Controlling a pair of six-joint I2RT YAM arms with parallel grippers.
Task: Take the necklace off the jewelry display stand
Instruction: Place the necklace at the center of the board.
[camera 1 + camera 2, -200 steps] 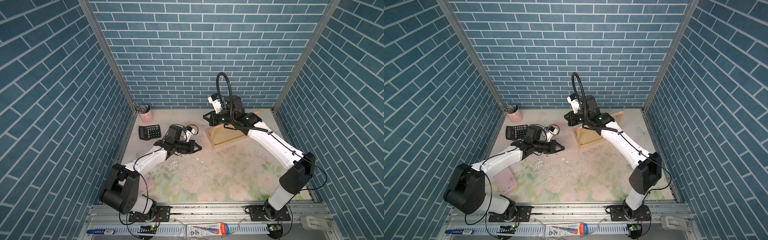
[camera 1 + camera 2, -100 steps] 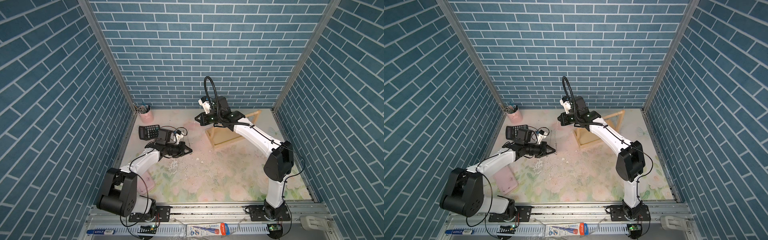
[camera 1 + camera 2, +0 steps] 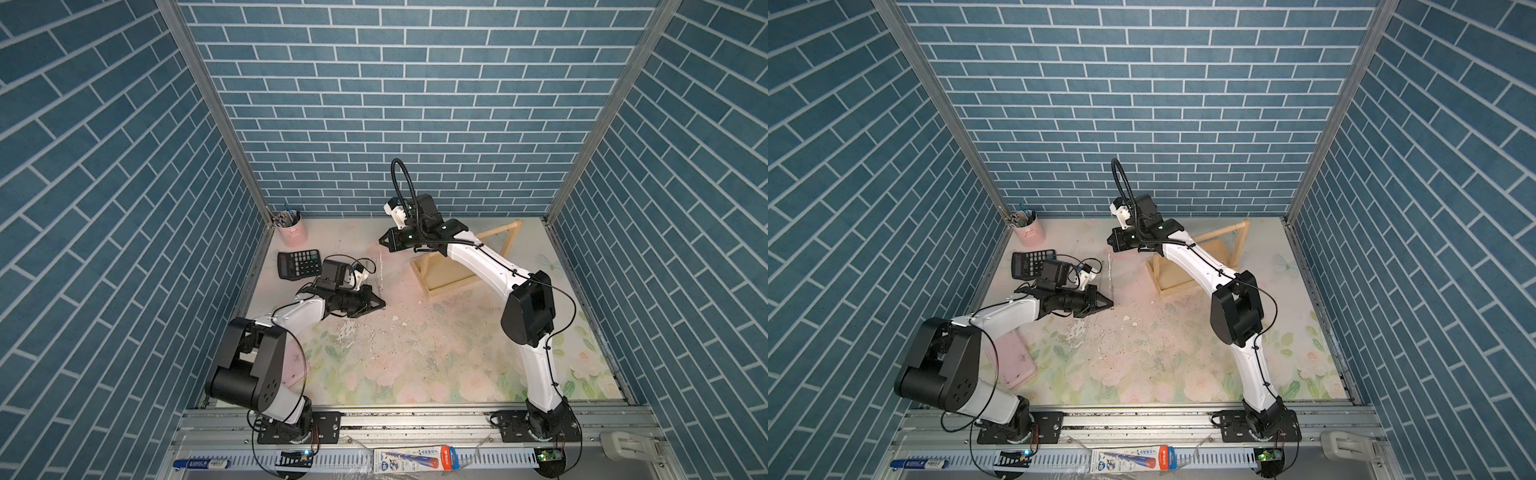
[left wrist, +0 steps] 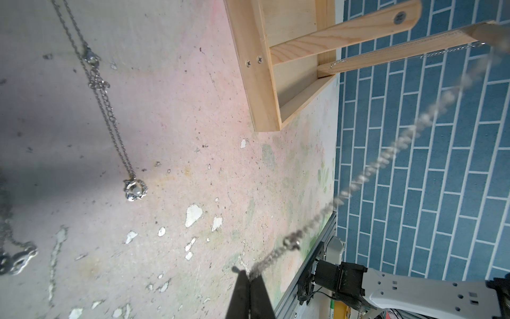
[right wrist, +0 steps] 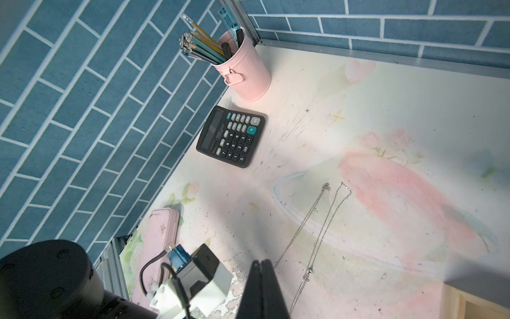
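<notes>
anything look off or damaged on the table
Yes. The flowered mat is scuffed and peeling mid-table, with white flakes near the left gripper. The wooden stand sits skewed to the walls, and two necklaces lie loose on the mat.

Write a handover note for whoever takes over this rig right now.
Left gripper: shut on a silver chain that runs up out of its wrist view.
Right gripper: shut; whether it holds that chain is unclear.
Jewelry display stand: back right of the mat.
Done: two pendant necklaces lie flat on the mat, off the stand.
Left: another fine chain seems to hang on the stand; lift it off.
</notes>
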